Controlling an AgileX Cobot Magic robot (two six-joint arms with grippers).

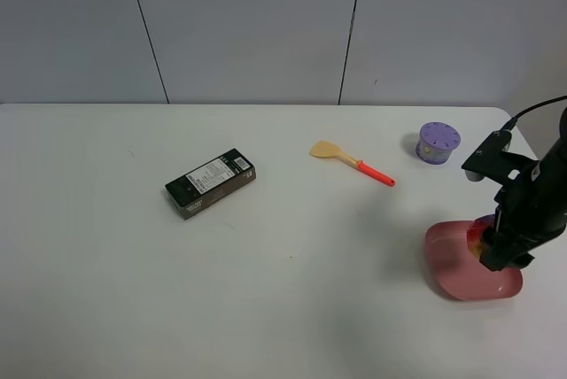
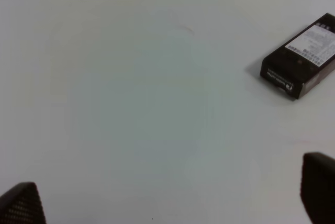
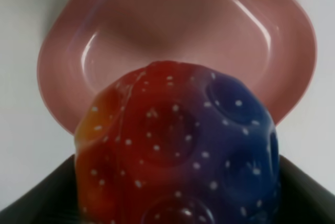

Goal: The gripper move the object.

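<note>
Placement is the step we judge to be in hand: our right gripper [image 1: 494, 253], black with blocky fingers, is clamped on the small bumpy rainbow ball [image 3: 178, 150] of red, orange and blue, which hangs over one edge of the shallow pink plastic dish [image 3: 172, 30]. We would carry it over the dish's middle, lower it close, and only then part the fingers, since a round ball may roll out. Our left gripper [image 2: 170, 197] stands wide apart and empty over the white table [image 1: 292, 308]. We count one ball, one dish, one black rectangular box [image 1: 210, 183], one wooden spatula with an orange-red handle [image 1: 350, 161] and one purple round container [image 1: 438, 143].
</note>
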